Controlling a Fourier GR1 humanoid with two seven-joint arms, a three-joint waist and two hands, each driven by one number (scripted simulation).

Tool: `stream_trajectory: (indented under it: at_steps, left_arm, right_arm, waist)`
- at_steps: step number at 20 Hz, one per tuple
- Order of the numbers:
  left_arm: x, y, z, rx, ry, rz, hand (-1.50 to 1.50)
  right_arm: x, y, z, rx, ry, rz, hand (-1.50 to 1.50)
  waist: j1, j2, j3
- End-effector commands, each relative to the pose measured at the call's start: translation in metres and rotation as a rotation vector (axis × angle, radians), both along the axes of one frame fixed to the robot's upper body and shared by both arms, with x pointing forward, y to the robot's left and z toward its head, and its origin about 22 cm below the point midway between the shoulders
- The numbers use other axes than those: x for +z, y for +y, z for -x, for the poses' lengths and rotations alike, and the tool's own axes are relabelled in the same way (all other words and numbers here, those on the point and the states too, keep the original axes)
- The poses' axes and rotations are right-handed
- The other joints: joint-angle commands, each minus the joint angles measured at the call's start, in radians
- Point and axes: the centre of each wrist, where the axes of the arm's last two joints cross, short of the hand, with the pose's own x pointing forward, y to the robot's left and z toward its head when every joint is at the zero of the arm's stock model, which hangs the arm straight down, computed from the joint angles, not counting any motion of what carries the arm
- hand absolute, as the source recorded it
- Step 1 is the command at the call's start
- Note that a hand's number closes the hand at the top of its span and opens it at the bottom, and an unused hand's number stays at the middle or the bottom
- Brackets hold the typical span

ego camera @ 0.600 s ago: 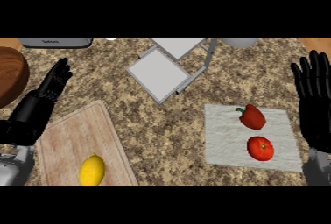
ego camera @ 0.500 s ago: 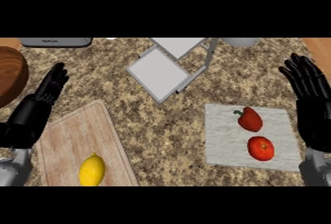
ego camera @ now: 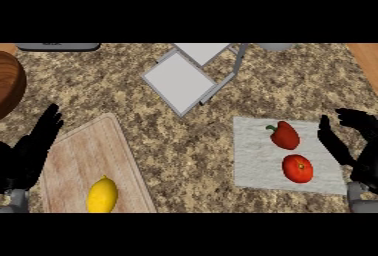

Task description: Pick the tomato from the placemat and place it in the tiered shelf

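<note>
Speckled granite bench (ego camera: pixel 192 130) w/ pale grey placemat (ego camera: pixel 255 165) holding round red tomato (ego camera: pixel 297 168) & red pepper (ego camera: pixel 285 135); grey tiered shelf (ego camera: pixel 181 80) behind. Right hand (ego camera: pixel 347 145) open just beside placemat; left hand (ego camera: pixel 33 150) open.

Counter (ego camera: pixel 192 135) speckled brown-and-tan stone, granite look; cutting board (ego camera: pixel 88 160) pale wood with visible grain, matt, and a darker brown wooden piece (ego camera: pixel 9 82) at the left edge. Placemat (ego camera: pixel 258 160) light grey, cloth-like, finely textured and matt; tomato (ego camera: pixel 297 168) and red pepper (ego camera: pixel 285 135) smooth-skinned with slight sheen, lemon (ego camera: pixel 102 195) smooth yellow. Tiered shelf (ego camera: pixel 184 80) grey metal-looking frame with flat, matt, pale panels; both hands (ego camera: pixel 33 150) (ego camera: pixel 347 145) matt black.
</note>
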Motion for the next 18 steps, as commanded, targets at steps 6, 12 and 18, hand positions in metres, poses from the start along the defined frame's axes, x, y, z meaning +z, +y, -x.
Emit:
stream_trajectory:
  at_steps: [6, 12, 18]
  left_arm:
    - [-0.016, 0.014, 0.009, 0.03, 0.069, 0.026, 0.0]
    - [-0.014, 0.021, 0.011, 0.049, 0.082, 0.023, 0.0]
    - [-0.018, 0.019, 0.008, 0.036, 0.077, 0.022, 0.0]
  right_arm:
    - [-0.048, 0.091, 0.017, -0.184, 0.121, 0.074, -1.5]
    - [-0.067, 0.065, 0.029, -0.269, 0.431, 0.218, -1.5]
    - [-0.062, 0.082, 0.028, -0.199, 0.843, 0.314, -1.5]
  waist:
    - [0.004, -0.015, 0.003]
    - [-0.001, -0.016, -0.004]
    - [0.01, -0.009, -0.005]
